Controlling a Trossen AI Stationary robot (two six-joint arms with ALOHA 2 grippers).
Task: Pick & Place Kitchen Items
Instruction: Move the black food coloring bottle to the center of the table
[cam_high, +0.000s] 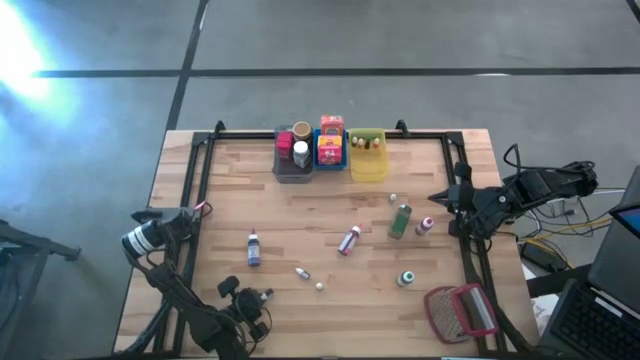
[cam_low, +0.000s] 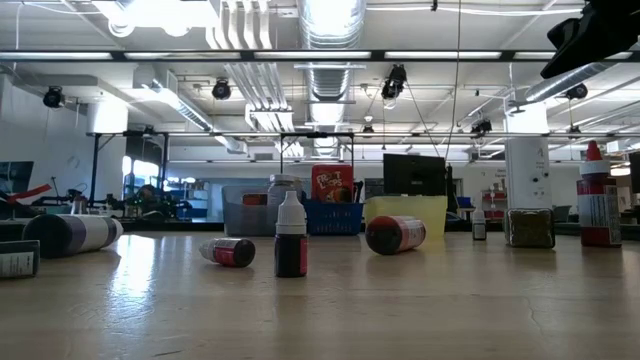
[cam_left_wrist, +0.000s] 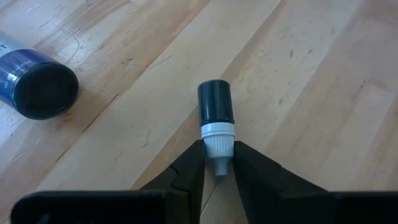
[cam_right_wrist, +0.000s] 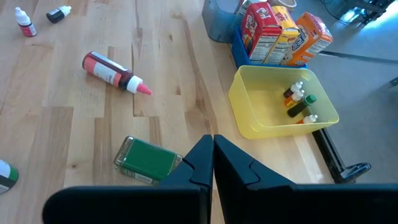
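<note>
You had three bins (cam_high: 368, 170) lined up at the table's far edge (grey, blue, yellow), the blue one holding three boxes (cam_right_wrist: 278, 38). Loose on the wood lay a green jar (cam_right_wrist: 147, 160) and some red-labelled bottles (cam_right_wrist: 112, 70). Your left gripper (cam_left_wrist: 217, 168), barely parted, pinched a tiny black dropper bottle (cam_left_wrist: 216, 117) by its white nozzle; your right gripper (cam_right_wrist: 212, 152) hung fully closed, empty.

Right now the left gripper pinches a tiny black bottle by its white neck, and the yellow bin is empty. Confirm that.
One part is wrong. The left gripper does pinch the tiny black bottle by its white neck, but the yellow bin is not empty: the right wrist view shows several small bottles lying in it.
</note>
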